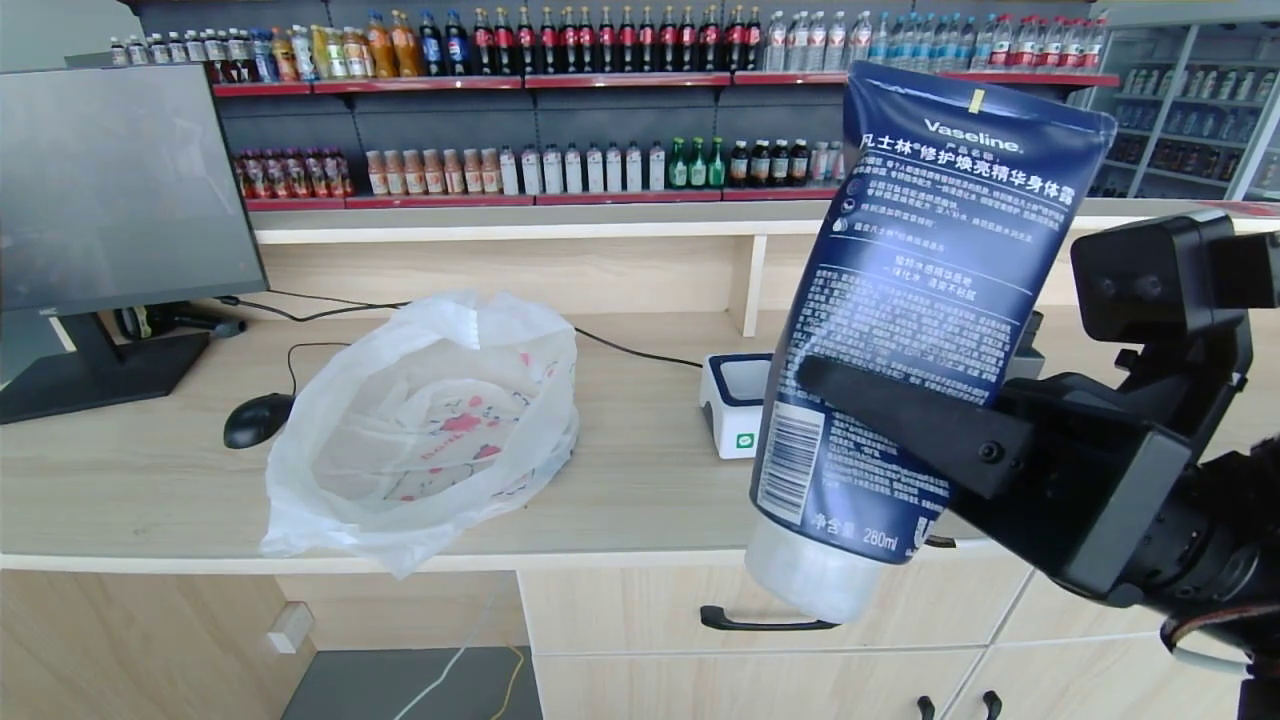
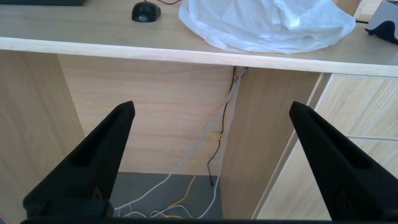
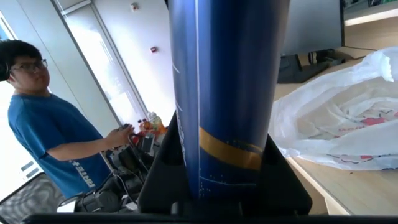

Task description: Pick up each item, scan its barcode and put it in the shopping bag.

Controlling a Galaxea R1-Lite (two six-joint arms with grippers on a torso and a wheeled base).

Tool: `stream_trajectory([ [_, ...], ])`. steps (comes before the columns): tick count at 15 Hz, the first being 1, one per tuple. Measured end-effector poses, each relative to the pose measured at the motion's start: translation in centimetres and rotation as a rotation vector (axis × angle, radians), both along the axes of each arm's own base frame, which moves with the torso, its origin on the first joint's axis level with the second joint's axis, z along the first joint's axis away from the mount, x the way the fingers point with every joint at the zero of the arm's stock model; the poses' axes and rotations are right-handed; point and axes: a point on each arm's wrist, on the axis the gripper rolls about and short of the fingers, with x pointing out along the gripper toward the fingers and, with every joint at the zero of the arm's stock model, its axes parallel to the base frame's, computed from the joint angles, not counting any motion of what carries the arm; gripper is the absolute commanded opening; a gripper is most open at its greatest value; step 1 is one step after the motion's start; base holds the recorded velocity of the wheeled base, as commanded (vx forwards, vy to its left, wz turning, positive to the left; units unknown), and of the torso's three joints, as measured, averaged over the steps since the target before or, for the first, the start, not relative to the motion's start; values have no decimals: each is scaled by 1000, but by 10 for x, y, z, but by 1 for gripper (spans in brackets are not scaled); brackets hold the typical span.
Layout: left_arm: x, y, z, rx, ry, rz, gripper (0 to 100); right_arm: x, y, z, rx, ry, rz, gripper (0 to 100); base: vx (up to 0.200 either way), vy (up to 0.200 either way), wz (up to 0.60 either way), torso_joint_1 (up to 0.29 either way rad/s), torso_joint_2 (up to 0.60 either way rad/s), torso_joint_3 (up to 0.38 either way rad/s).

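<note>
Right tool (image 1: 850, 400) clamped on the blue lotion tube (image 1: 930, 250) — cap down, raised above the worktop (image 1: 640, 480) in front of the scanner (image 1: 735, 400); left tool (image 2: 211, 109) spread wide, empty, below the worktop edge. Pick-up done; placing in the shopping bag (image 1: 430, 420) is left — the bag looks empty

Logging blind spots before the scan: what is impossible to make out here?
White barcode scanner: head view, right side hidden behind the dark blue lotion tube.
White plastic shopping bag: head view, crumpled film veils any contents.
Tube's far end: right wrist view, cut off by the edge.
</note>
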Motion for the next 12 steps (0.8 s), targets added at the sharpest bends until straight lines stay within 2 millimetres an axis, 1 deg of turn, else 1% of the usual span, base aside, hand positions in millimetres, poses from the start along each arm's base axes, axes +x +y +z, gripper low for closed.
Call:
stream_trajectory([
  [12, 0, 0, 0, 0, 0, -1, 100, -4, -2, 4, 9, -19, 4, 0, 0, 0, 0, 0, 0, 0],
])
